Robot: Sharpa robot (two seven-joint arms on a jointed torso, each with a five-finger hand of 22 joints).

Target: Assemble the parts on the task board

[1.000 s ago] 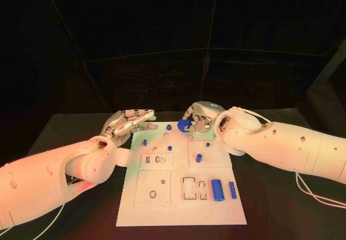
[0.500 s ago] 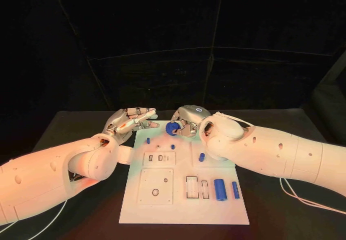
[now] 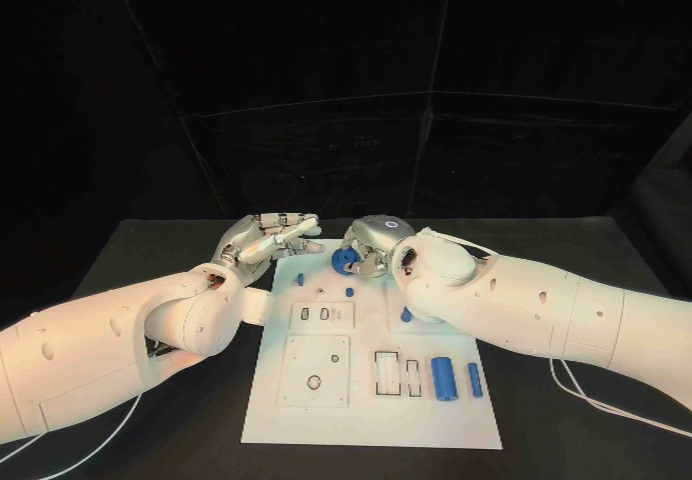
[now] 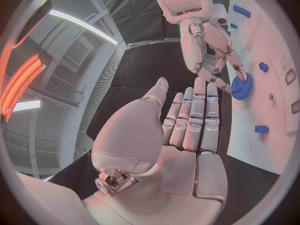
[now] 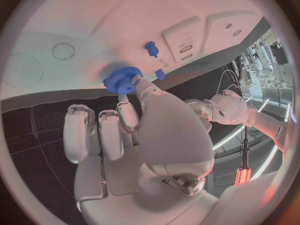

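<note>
The white task board (image 3: 289,400) lies in the middle of the black table. My right hand (image 3: 378,240) hovers over the board's far edge and pinches a blue gear (image 3: 346,261) in its fingertips. The right wrist view shows the gear (image 5: 123,80) held just above the board (image 5: 125,15), close to a small blue peg (image 5: 151,48). My left hand (image 3: 268,238) stays at the far left corner, fingers straight and apart, holding nothing. From the left wrist, the left hand (image 4: 187,130) points at the right hand (image 4: 209,40) and the gear (image 4: 241,85).
On the board's near right lie a thick blue cylinder (image 3: 441,378) and a thinner one (image 3: 475,379). Small blue pegs (image 3: 300,280) (image 3: 349,292) stand further back. White inset plates with slots (image 3: 317,316) (image 3: 313,372) occupy the left half. Black table surrounds the board.
The right hand has carried the blue gear leftward along the board's far edge, closer to the left hand. The left hand has hardly moved. The camera has shifted a little.
</note>
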